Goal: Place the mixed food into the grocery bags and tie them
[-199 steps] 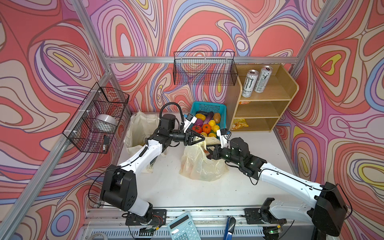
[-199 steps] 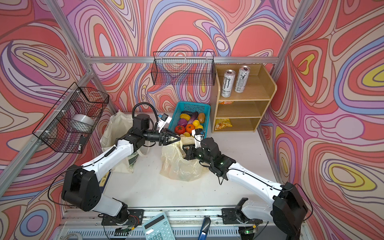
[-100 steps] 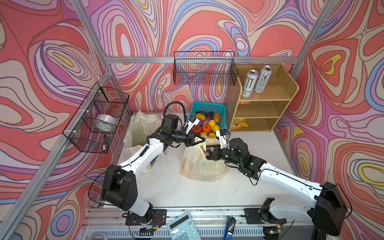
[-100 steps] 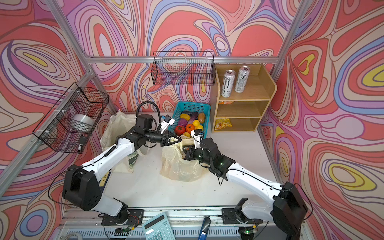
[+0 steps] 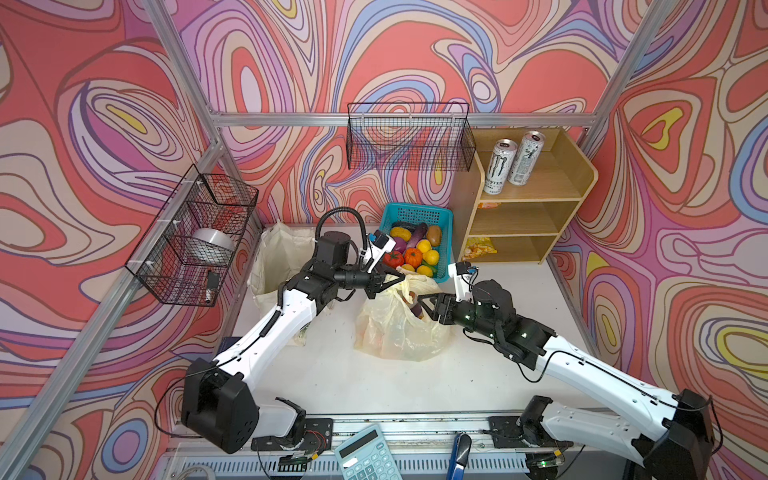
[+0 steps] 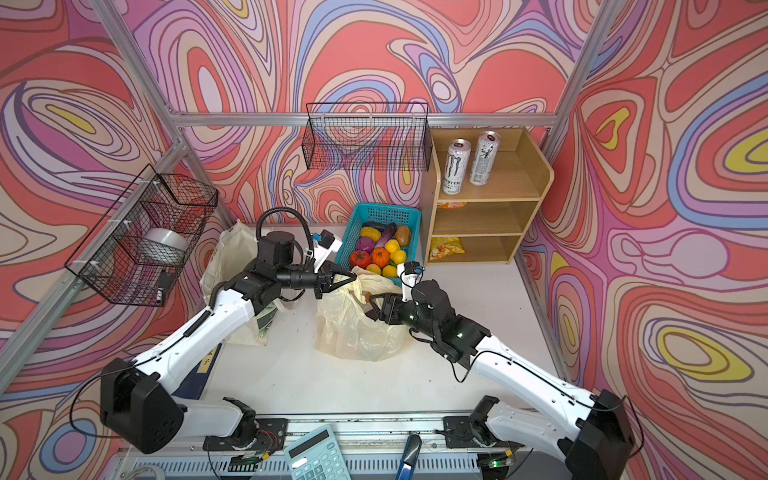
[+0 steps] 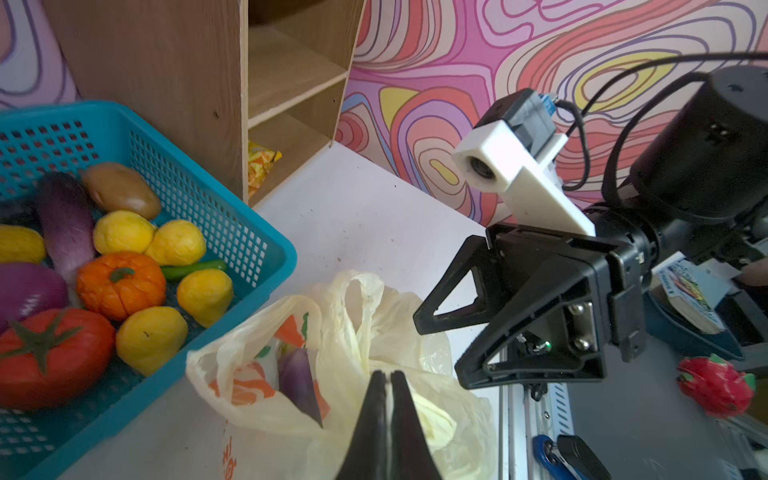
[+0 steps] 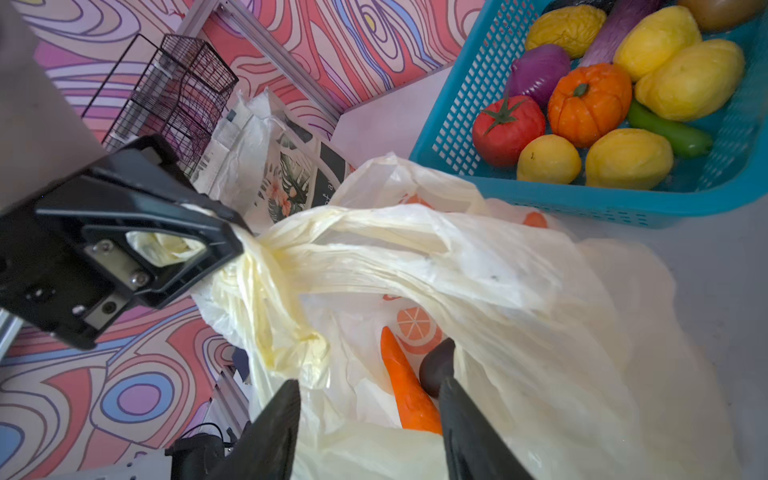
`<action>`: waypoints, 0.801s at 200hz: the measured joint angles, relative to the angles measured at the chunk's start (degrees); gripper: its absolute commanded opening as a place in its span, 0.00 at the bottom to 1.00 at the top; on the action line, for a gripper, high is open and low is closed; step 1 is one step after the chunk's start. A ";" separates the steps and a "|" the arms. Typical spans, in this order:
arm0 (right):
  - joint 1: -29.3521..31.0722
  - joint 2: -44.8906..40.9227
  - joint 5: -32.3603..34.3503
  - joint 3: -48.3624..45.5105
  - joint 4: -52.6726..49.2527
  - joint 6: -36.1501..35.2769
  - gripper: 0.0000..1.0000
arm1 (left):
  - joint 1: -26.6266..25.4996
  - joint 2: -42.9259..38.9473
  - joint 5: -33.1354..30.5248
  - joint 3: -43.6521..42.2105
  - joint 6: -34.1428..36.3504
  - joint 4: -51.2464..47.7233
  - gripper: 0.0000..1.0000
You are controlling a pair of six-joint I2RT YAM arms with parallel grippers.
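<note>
Grocery bags both sit on the white surface (image 5: 374, 386): cream canvas tote (image 5: 276, 262) slumped at far left, pale-yellow plastic bag (image 5: 395, 336) at centre, bulging, mouth up. Left claw (image 5: 397, 276) reaches over from the tote side, tips pressed together on the bag's twisted loop handle (image 8: 282, 257), film pulled taut. Carrot (image 8: 409, 390) and purple eggplant (image 7: 299, 382) lie inside the bag. Right claw (image 5: 420, 306) hovers at the bag's mouth, tips apart above the carrot. Just behind the bag, teal basket (image 5: 415, 215) holds tomato (image 5: 392, 258), lemons (image 5: 431, 257), potato (image 5: 434, 235). Wooden shelf (image 5: 465, 208) at far right: snack packet (image 5: 478, 249) in lowest compartment, two cans (image 5: 500, 166) on top.
</note>
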 measured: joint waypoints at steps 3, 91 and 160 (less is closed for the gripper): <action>-0.02 -0.09 0.02 0.33 -0.33 0.52 0.60 | -0.28 -0.55 -0.76 -0.26 0.35 0.42 0.00; -0.15 5.57 -8.00 3.85 9.77 21.66 0.71 | -2.58 -4.31 -9.66 -6.80 4.00 9.09 0.00; -0.15 11.39 -11.85 1.46 23.52 32.39 0.71 | -2.91 -4.57 -10.29 -8.66 4.96 10.84 0.00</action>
